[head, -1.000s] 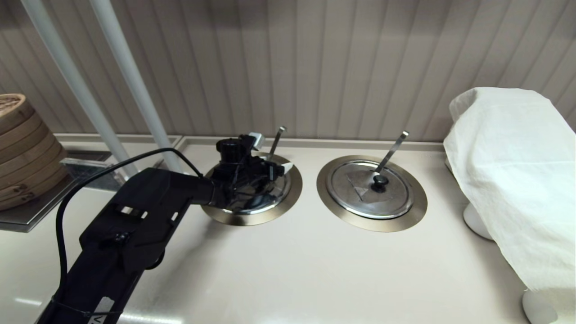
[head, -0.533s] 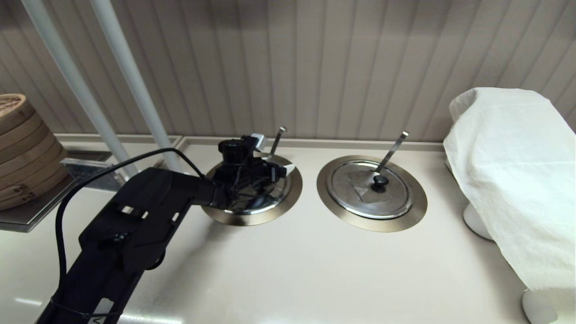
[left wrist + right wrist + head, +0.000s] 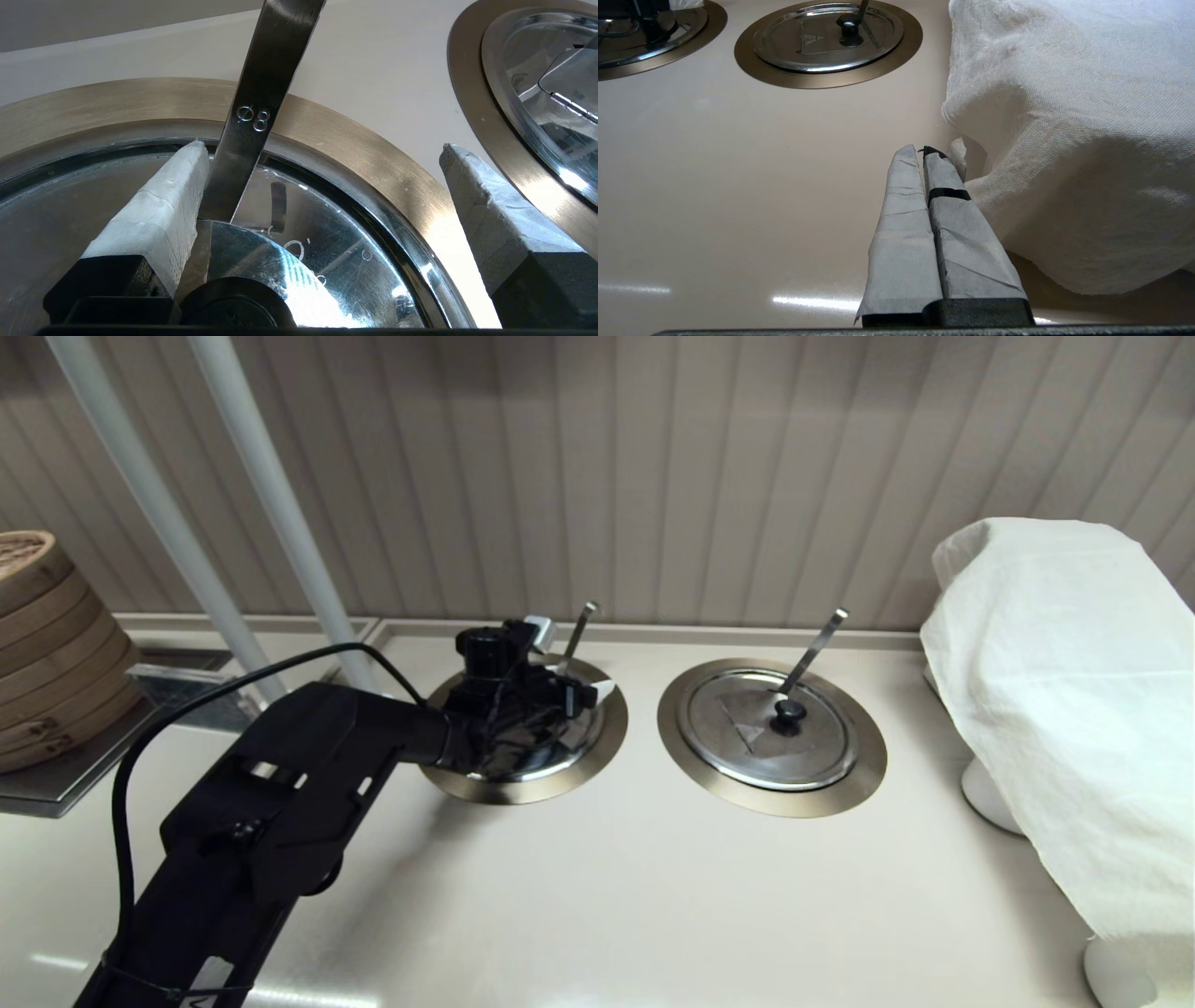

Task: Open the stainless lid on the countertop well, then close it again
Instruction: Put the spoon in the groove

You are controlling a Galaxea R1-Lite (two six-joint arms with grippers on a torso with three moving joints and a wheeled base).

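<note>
Beige counter (image 3: 607,896) ran below a ribbed wall, with two ringed wells side by side; the lid (image 3: 551,751) sat in the left well (image 3: 611,733), its ladle handle (image 3: 576,630) rising through the notch; the twin lid (image 3: 747,747) lay closed to its right. Left gripper (image 3: 322,186) hung over the lid with fingers (image 3: 159,210) spread wide, one touching the handle, the knob (image 3: 236,305) between them, ungripped; right gripper (image 3: 922,161) rested low beside a white cloth (image 3: 1064,116), fingers pressed together on nothing.
</note>
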